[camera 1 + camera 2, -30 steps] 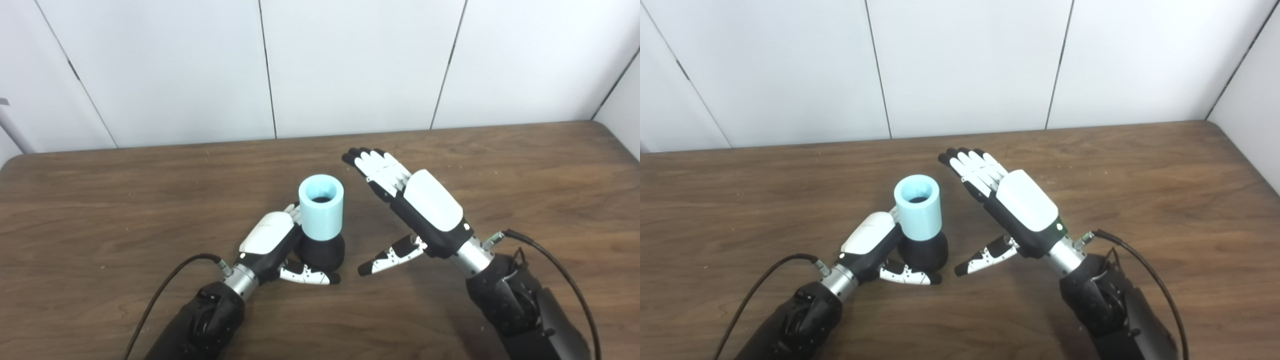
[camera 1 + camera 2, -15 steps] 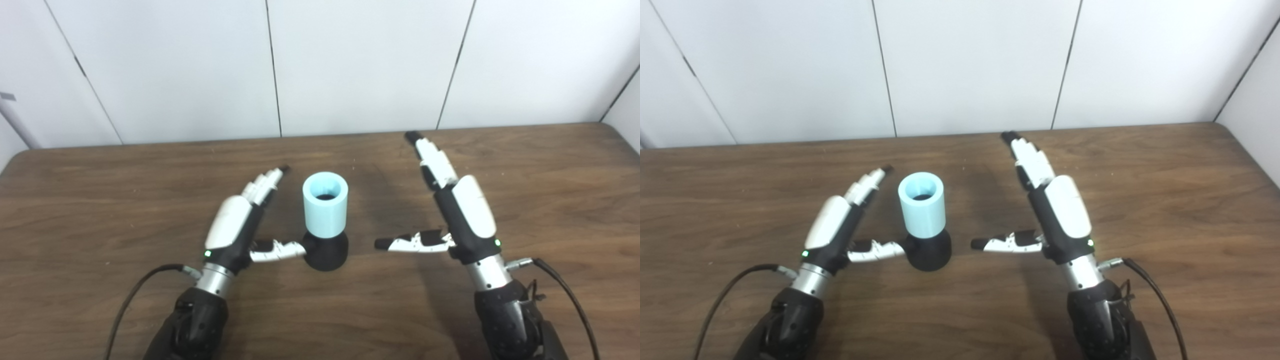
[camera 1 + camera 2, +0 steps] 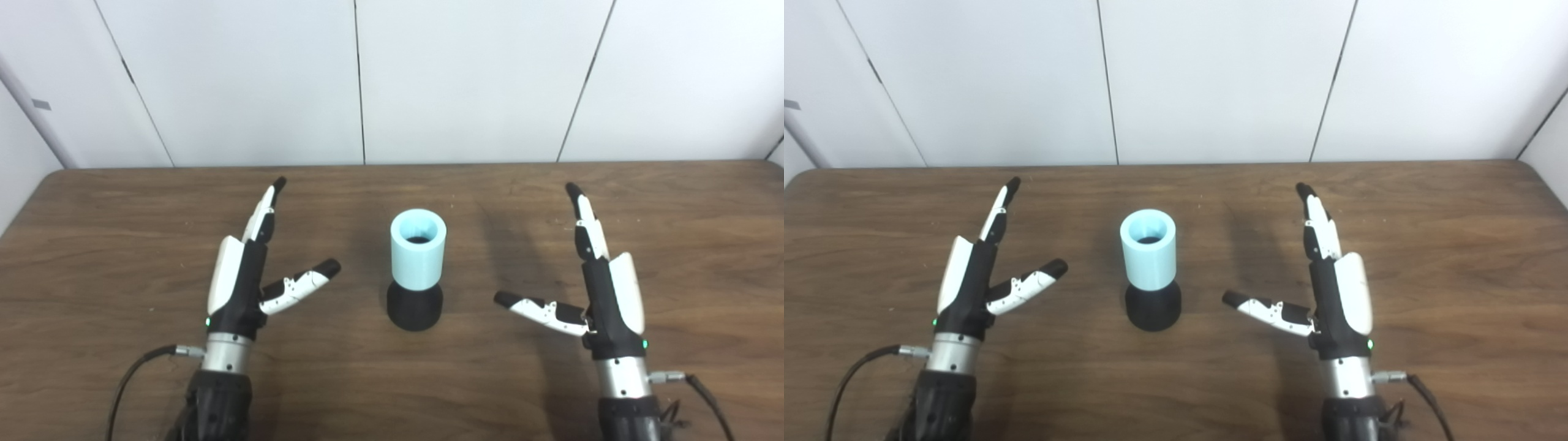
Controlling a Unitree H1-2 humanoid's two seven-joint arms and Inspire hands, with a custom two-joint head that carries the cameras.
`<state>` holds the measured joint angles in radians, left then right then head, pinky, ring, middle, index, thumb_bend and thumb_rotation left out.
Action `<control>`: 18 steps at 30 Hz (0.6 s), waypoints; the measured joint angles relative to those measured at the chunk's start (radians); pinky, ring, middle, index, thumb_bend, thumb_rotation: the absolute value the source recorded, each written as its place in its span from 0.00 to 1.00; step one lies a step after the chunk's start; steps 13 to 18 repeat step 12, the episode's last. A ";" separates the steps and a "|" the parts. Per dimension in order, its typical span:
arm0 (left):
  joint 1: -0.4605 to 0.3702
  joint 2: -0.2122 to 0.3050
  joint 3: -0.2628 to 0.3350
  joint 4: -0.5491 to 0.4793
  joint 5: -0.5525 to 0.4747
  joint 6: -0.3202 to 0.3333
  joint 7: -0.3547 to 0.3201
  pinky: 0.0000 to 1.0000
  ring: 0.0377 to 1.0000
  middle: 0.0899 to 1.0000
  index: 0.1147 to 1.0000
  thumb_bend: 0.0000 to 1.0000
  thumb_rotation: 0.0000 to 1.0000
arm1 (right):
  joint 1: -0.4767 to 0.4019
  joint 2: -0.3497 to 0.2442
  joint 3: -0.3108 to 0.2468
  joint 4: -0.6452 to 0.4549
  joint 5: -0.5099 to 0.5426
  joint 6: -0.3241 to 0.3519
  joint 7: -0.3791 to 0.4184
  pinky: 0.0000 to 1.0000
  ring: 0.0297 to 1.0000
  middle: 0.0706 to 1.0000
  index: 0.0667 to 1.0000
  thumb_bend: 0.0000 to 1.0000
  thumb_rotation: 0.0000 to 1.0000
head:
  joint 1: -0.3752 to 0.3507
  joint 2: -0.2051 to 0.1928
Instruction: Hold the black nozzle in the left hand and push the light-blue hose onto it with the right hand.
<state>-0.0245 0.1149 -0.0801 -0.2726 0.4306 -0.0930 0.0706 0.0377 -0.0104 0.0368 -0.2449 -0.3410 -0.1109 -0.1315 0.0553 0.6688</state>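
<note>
Already the light-blue hose (image 3: 418, 248) stands seated on the black nozzle (image 3: 415, 306); we move our left hand (image 3: 245, 278) and right hand (image 3: 603, 291) spread, well clear either side of the nozzle, avoiding knocks.

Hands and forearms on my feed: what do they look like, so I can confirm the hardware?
Both match: the left hand and right hand have white back shells on black frames, white fingers with black tips, a small green light near each silver wrist cuff, black forearms, and a black cable plugged in at each wrist.
</note>
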 measured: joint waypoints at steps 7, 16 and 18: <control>0.096 -0.023 0.016 -0.130 -0.059 0.040 -0.040 0.95 0.97 1.00 1.00 0.97 0.85 | 0.060 0.104 -0.029 -0.089 0.318 0.281 0.071 0.80 0.85 0.88 0.90 0.68 0.92 | 0.008 -0.018; 0.141 -0.070 0.042 -0.163 -0.167 0.173 -0.030 0.95 0.97 0.99 0.98 0.91 0.89 | 0.088 0.113 -0.004 -0.133 0.400 0.322 0.100 0.82 0.87 0.92 0.93 0.68 0.83 | 0.006 -0.023; 0.141 -0.070 0.042 -0.163 -0.167 0.173 -0.030 0.95 0.97 0.99 0.98 0.91 0.89 | 0.088 0.113 -0.004 -0.133 0.400 0.322 0.100 0.82 0.87 0.92 0.93 0.68 0.83 | 0.006 -0.023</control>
